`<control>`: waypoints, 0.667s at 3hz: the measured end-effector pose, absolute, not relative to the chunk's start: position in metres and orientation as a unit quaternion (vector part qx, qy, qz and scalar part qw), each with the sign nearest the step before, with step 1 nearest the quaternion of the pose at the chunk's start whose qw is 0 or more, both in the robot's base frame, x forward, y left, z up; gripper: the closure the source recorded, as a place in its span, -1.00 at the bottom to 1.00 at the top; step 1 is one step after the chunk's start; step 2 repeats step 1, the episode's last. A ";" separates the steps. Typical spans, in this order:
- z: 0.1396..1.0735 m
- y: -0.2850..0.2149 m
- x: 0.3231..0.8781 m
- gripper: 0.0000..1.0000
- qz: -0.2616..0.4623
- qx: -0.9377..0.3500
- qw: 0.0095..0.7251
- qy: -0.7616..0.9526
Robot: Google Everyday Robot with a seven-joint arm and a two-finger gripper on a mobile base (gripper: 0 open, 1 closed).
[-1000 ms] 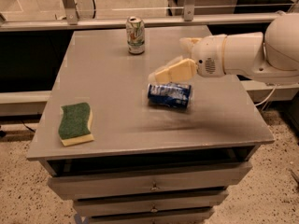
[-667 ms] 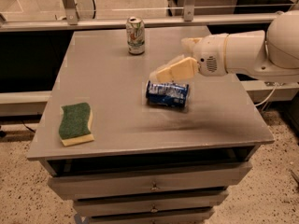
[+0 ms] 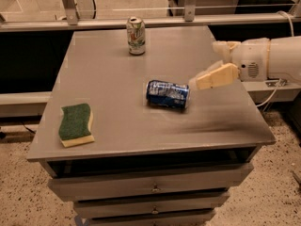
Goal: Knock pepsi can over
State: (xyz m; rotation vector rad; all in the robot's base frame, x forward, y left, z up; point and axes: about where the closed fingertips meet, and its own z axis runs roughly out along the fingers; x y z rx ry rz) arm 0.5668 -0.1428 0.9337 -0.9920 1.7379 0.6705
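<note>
The dark blue aluminium pepsi can (image 3: 168, 94) with white markings lies on its side near the middle of the grey tabletop, a little right of centre. Its long axis runs left to right, the right end slightly nearer. The cream-coloured gripper (image 3: 211, 71) hangs just beside that right end.

1. Tool (image 3: 210, 78) has pulled back to the right. It was over the far side of the pepsi can (image 3: 168, 94); its tip is now just beside the can's right end.
2. Arm (image 3: 268, 58) has retreated with it. Less of it now reaches over the table (image 3: 108, 79), only near the right edge.
3. Tool is slightly lower in view.
</note>
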 end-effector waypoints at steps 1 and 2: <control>0.928 -0.202 0.558 -1.00 0.262 -0.427 0.482 0.719; 0.928 -0.202 0.558 -1.00 0.262 -0.427 0.482 0.719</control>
